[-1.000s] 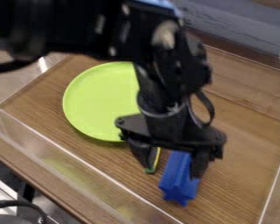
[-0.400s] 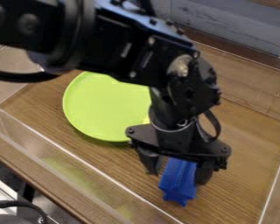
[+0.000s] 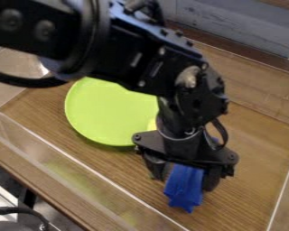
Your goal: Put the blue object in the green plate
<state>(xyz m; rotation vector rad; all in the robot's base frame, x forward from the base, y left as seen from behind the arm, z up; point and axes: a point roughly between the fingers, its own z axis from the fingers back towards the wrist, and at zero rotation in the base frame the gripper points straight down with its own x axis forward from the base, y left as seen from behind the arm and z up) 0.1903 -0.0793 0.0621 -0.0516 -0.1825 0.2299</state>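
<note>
The blue object (image 3: 184, 189) is a deep-blue block lying on the wooden tabletop at the lower right, its near end pointing toward the camera. My black gripper (image 3: 183, 175) points almost straight down over it, open, with one finger (image 3: 155, 168) to the block's left and the other on its right, so the block's far end sits between them. Whether the fingers touch the block I cannot tell. The green plate (image 3: 98, 108) is a round lime-green dish to the left of the gripper; the arm hides its right edge.
The bulky black arm (image 3: 123, 50) fills the upper middle of the view. A clear plastic wall (image 3: 39, 158) borders the table along the near left side. The wooden surface (image 3: 262, 117) extends to the right of the gripper.
The gripper has sunk lower over the blue block, so its fingers now straddle it. The yellow item seen beside the block a second ago is now hidden behind the gripper.
</note>
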